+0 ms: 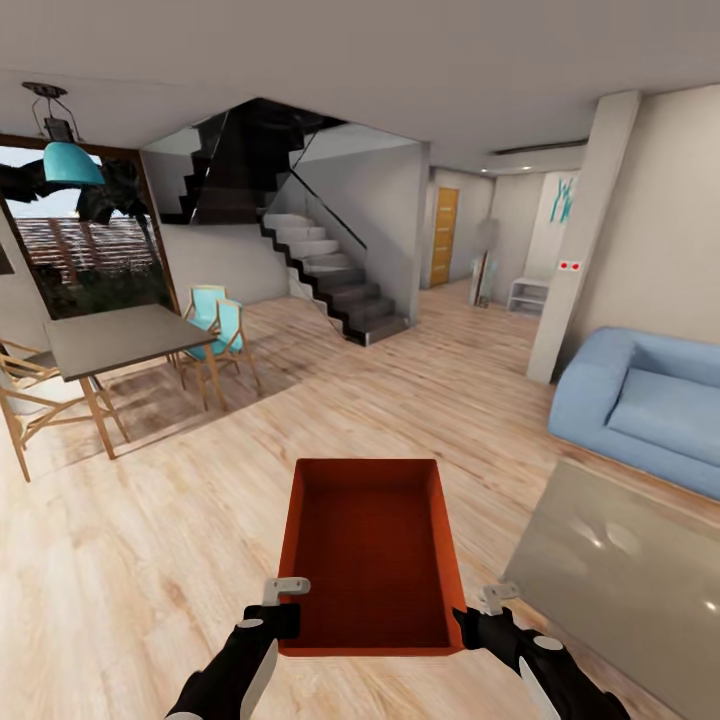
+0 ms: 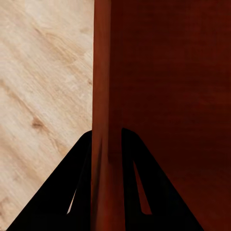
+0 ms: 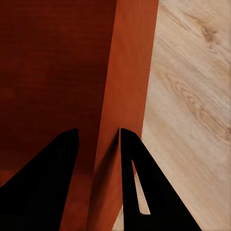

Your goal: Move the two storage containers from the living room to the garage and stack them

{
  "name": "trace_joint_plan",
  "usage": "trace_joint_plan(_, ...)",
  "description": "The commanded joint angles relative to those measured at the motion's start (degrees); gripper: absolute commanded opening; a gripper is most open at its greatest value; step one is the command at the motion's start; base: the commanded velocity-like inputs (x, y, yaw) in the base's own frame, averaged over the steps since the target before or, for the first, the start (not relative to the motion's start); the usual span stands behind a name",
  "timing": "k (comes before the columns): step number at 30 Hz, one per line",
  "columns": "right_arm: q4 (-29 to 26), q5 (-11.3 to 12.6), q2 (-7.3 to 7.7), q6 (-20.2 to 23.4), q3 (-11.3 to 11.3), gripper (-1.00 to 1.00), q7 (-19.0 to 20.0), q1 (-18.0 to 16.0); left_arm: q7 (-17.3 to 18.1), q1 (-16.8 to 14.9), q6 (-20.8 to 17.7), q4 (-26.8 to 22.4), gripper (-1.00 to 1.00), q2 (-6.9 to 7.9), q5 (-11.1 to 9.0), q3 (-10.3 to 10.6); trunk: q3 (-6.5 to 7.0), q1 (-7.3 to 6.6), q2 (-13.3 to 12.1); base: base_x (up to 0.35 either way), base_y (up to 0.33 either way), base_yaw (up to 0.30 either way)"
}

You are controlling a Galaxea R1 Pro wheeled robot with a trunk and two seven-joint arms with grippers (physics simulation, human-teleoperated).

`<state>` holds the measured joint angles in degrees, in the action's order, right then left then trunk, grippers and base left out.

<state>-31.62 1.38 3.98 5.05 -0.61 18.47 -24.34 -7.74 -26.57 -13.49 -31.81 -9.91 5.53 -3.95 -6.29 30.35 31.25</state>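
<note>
An orange-red lidless storage container (image 1: 368,545) hangs in front of me over the living room's light wood-plank floor, held between both arms. My left gripper (image 1: 285,618) is shut on its left wall near the front corner. In the left wrist view the black fingers (image 2: 79,192) straddle that thin wall (image 2: 102,96), one inside and one outside. My right gripper (image 1: 470,622) is shut on the right wall. The right wrist view has its fingers (image 3: 130,183) clamped on either side of the wall (image 3: 127,86). The container is empty.
A glass coffee table (image 1: 620,570) stands close at my right, and a blue sofa (image 1: 640,400) behind it. At the left are a grey dining table (image 1: 115,335) and wooden chairs (image 1: 215,335). A staircase (image 1: 330,275) rises ahead, with a hallway and an orange door (image 1: 444,237) beyond.
</note>
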Motion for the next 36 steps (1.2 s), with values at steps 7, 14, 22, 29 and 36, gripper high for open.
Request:
trace_joint_plan(7, -0.11, 0.11, 0.07, 0.3, 0.04, -1.0, 0.08, -0.01, -0.17, -0.06, -0.4, -0.27, -1.0, -0.08, 1.44, -2.9, -0.08, 0.05, 0.1, 0.271, 0.218, 0.0)
trace_joint_plan(14, -0.11, 0.03, 0.07, 0.22, 0.08, -1.0, 0.08, -0.01, -0.17, -0.06, -0.4, -0.27, -1.0, -0.08, 1.43, -2.9, -0.07, 0.05, 0.1, 0.145, 0.11, 0.0)
trace_joint_plan(22, -0.11, 0.1, 0.07, 0.22, 0.09, -1.0, 0.08, -0.01, -0.14, -0.06, -0.4, -0.27, -1.0, -0.08, 1.49, -2.9, -0.07, 0.05, 0.1, 0.116, 0.002, 0.0)
trace_joint_plan(29, -0.11, 0.03, 0.07, 0.22, 0.09, -1.0, 0.08, -0.01, -0.35, -0.06, -0.4, -0.27, -1.0, -0.08, 1.5, -2.9, -0.07, 0.05, 0.1, 0.318, 0.0, 0.0)
trace_joint_plan(36, -0.11, 0.02, 0.07, 0.19, 0.09, -1.0, 0.08, -0.01, -0.35, -0.06, -0.4, -0.27, -1.0, -0.08, 1.5, -2.98, -0.07, 0.05, 0.1, 0.328, 0.0, 0.0)
